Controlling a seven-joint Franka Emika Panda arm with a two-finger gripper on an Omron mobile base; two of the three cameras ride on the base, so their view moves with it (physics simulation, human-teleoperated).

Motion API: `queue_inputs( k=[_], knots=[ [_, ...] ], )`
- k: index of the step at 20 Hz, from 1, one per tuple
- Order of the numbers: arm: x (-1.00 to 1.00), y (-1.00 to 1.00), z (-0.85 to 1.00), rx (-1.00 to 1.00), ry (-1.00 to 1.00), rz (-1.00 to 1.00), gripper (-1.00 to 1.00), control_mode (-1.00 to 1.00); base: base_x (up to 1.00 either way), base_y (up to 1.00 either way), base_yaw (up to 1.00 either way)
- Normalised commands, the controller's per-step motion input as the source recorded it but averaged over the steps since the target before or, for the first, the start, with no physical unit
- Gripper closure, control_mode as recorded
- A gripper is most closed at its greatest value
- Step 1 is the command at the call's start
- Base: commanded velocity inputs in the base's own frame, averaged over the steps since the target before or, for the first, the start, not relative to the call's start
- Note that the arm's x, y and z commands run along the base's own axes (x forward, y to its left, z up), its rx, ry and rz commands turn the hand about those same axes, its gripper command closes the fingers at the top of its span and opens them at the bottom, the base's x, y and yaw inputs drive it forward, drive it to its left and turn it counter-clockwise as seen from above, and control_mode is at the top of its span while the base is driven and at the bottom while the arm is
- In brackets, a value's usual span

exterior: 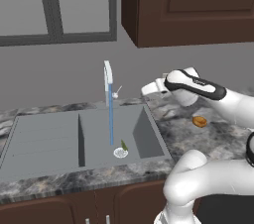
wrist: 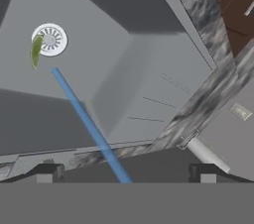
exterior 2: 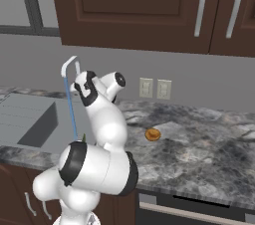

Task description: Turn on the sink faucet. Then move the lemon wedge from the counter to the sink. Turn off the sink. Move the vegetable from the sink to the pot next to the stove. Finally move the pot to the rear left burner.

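Water runs in a thin blue stream (exterior: 110,119) from the tall sink faucet (exterior: 107,77) into the right basin of the grey sink (exterior: 47,136). The green vegetable lies on the basin floor, touching the round drain (exterior: 120,152). My gripper (exterior: 147,89) hovers open and holds nothing, just right of the faucet's thin lever (exterior: 117,90). In the hand view the vegetable (wrist: 35,50) rests beside the drain (wrist: 49,39), with the stream (wrist: 89,124) running between my spread fingertips (wrist: 47,172). The pot and the stove are out of view.
A small round orange-brown item (exterior: 200,121) sits on the marbled counter (exterior: 178,134) right of the sink, also on the counter (exterior 2: 199,154) as item (exterior 2: 153,134). Dark wall cabinets (exterior 2: 139,5) hang above. Two wall outlets (exterior 2: 154,88) sit behind the counter.
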Motion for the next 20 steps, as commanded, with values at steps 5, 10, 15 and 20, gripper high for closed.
queue_inputs(
  k=[5, 10, 15, 20],
  knots=[
    [0.05, -0.02, -0.19, 0.0, -0.14, 0.09, -1.0, -1.0, 0.0, 0.0, 0.0],
    [0.02, 0.0, -0.2, 0.0, -0.05, 0.03, -1.0, -1.0, 0.0, 0.0, 0.0],
    [0.0, -0.02, 0.0, 0.02, 0.17, -0.05, -1.0, -1.0, 0.0, 0.0, 0.0],
    [-0.02, -0.02, 0.01, 0.07, 0.22, -0.11, -1.0, -1.0, 0.0, 0.0, 0.0]
  ],
)
